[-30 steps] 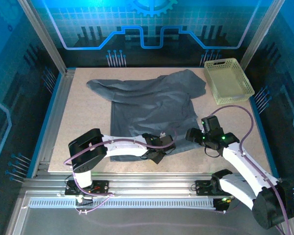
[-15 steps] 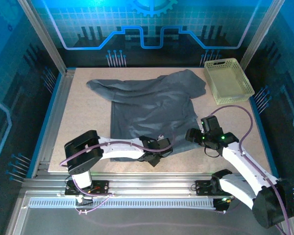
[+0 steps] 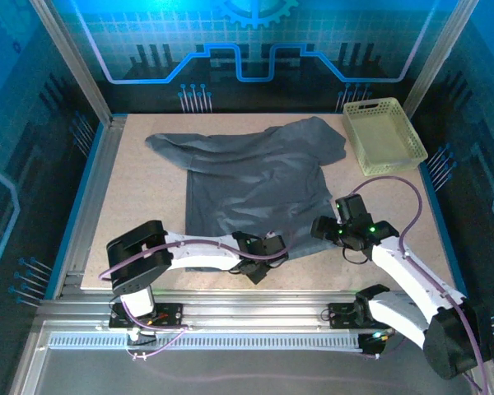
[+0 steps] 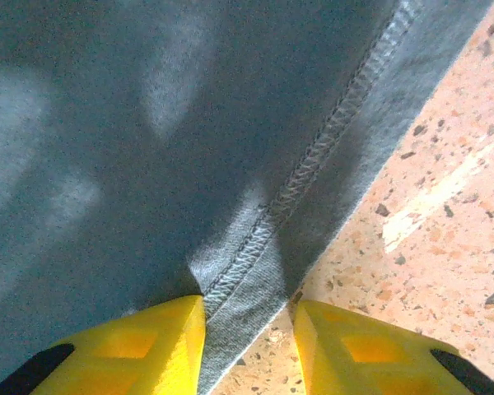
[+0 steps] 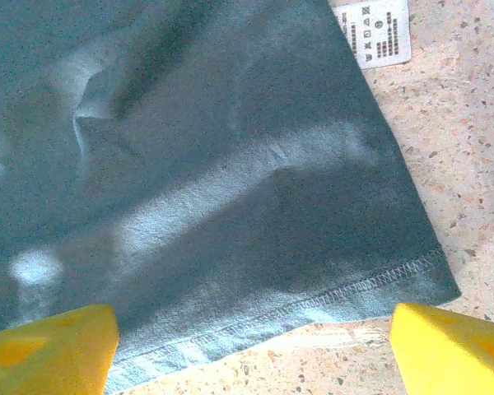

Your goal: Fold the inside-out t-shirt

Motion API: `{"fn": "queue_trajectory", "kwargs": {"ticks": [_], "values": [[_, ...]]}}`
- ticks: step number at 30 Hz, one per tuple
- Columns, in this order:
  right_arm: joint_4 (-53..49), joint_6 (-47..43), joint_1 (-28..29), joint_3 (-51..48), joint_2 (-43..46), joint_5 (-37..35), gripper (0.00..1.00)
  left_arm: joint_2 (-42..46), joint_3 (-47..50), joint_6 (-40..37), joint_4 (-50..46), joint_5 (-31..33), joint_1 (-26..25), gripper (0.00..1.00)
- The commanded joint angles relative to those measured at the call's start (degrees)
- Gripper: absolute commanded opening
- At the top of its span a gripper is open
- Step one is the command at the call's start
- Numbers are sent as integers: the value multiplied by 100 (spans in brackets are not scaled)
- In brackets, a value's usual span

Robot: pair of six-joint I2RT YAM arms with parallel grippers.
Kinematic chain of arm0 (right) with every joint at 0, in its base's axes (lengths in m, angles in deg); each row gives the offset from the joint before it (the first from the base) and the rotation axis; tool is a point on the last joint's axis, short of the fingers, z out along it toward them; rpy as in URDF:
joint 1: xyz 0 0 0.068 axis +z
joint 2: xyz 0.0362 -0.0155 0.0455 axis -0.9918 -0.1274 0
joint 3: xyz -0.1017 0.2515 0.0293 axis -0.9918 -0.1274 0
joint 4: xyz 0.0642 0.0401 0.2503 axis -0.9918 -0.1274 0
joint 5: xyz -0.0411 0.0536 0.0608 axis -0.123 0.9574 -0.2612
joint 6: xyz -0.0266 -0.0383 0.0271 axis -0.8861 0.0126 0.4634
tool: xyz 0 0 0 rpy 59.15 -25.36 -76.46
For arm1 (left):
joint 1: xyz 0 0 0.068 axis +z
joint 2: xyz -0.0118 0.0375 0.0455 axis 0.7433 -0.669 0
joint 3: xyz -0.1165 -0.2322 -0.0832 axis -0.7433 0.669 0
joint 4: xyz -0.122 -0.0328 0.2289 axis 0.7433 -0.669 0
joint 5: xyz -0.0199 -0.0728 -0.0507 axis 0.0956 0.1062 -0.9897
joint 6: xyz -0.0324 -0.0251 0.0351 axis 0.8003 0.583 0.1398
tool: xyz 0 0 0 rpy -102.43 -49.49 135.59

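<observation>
Two grippers: your left gripper straddles the hem, not pinched; right gripper gapes wide over the hem corner.
T-shirt: inside-out t-shirt lies mostly flat mid-frame on the table, hem toward the bottom.
Handling: looks light and floppy, so grab the stitched hem at both corners.
</observation>
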Motion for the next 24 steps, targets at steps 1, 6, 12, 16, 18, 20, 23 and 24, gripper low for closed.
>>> {"fn": "queue_trajectory", "kwargs": {"ticks": [1,6,12,16,18,20,23,24], "values": [[-131,26,94,171,0,-99,87,-236,-60,-45,-1,-64,59,37],[-123,35,105,153,0,-107,87,-285,-23,-23,77,-46,188,35],[-95,70,134,127,9,-100,87,-339,-23,-16,228,-2,237,23],[-89,78,172,100,0,-112,87,-322,-57,2,314,62,248,17],[-96,87,190,83,9,-118,87,-256,-67,52,336,116,248,15],[-105,72,217,72,24,-116,87,-146,-66,107,352,157,248,13],[-91,61,315,39,90,-142,87,87,-76,171,372,127,247,12],[-70,37,366,22,127,-129,87,172,-74,195,392,100,250,12]]}}
